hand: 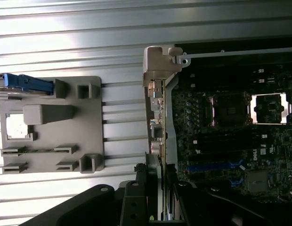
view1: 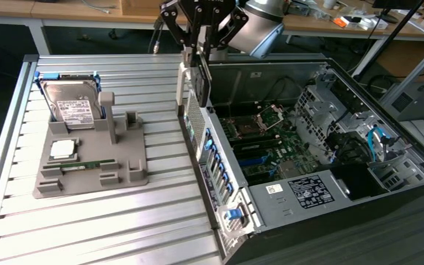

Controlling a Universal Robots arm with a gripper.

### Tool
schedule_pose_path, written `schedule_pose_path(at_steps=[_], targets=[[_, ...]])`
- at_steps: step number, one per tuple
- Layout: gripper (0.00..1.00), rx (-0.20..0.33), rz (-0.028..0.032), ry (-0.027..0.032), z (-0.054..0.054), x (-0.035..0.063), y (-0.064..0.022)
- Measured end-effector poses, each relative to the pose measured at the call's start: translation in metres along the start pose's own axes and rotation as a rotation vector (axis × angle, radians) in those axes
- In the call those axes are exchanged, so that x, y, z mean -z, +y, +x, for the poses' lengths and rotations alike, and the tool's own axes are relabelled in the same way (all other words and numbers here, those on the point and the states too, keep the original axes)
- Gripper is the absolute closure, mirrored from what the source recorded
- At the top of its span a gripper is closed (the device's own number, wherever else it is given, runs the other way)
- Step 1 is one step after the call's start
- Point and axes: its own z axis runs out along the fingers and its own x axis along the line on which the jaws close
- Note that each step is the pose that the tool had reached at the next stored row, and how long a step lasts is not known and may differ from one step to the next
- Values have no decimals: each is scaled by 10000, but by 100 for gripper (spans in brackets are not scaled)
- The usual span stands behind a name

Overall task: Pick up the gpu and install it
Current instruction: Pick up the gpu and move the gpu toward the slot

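Gripper (view1: 199, 52) is clamped from above on the gpu (view1: 201, 83), its fingers (hand: 141, 186) pressing both flat faces of the card. The gpu hangs on edge, upright, with its silver bracket facing the exterior view's left, above the far end of the open computer case's rear wall (view1: 223, 185) and clear of the motherboard (view1: 271, 149). Well apart on the slatted table (view1: 123, 221), the grey fixture (view1: 86, 179) holds the hard drive (view1: 72, 107) and a RAM stick (view1: 86, 164).
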Motion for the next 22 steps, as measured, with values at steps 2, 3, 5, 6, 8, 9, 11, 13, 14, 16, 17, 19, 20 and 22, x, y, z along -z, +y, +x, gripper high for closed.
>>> schedule_pose_path(at_steps=[2, 3, 5, 6, 8, 9, 11, 13, 14, 16, 17, 19, 20, 22], targets=[[73, 0, 0, 0, -8, 0, 0], [73, 0, 1, 0, -14, 0, 1], [73, 0, 1, 0, -28, -1, 2], [73, 0, 0, 0, -33, -1, 2], [73, -1, 1, 0, -42, -1, 2], [73, 0, 1, 0, -45, -1, 2], [73, 0, 1, 0, -53, -1, 2], [73, 0, 1, 0, -61, -2, 3], [73, 0, 1, 0, -67, -2, 3], [73, -1, 1, -1, -81, -2, 4], [73, -1, 2, 0, -87, -2, 3], [73, 0, 1, 0, -99, -3, 3], [73, 0, 1, 0, -105, -3, 3], [73, 0, 2, 0, -117, -3, 4]])
